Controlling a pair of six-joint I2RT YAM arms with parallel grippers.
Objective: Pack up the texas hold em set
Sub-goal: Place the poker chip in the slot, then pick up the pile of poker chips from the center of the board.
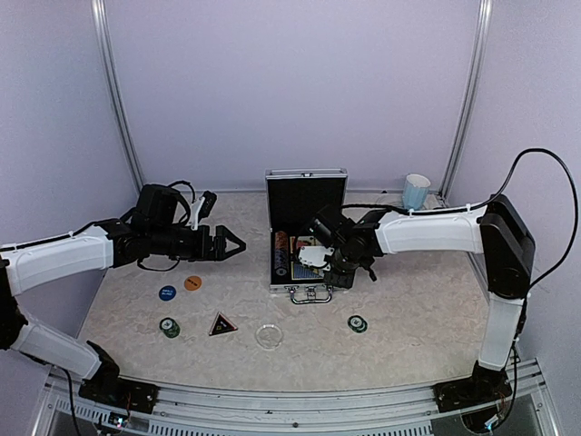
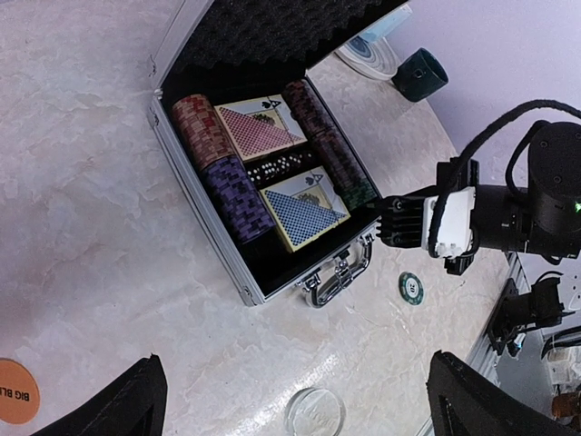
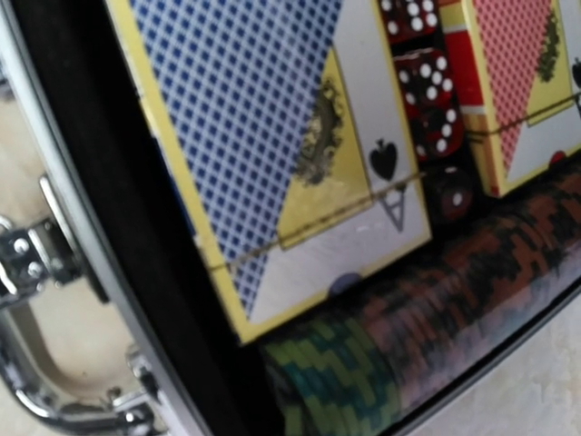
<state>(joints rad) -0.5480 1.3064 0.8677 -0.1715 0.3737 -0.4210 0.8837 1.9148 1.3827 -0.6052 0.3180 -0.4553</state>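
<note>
Aluminium case [image 2: 203, 213] sits open at table centre. The right gripper [image 2: 392, 222] hangs beside its green chip row [image 3: 331, 381]; its finger spread cannot be determined. The left gripper [image 1: 234, 243] is spread wide, empty. Descend vertically, clearing the blue deck [image 3: 272, 136].

Silver briefcase [image 1: 306, 200] lies open, chip rows [image 2: 234, 195] and 2 card decks [image 2: 304, 207] inside; black triangle [image 1: 222, 324], clear disc [image 1: 269, 336] outside.

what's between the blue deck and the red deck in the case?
A row of dark red dice lies between the blue deck and the red deck. Clearest in the right wrist view.
</note>
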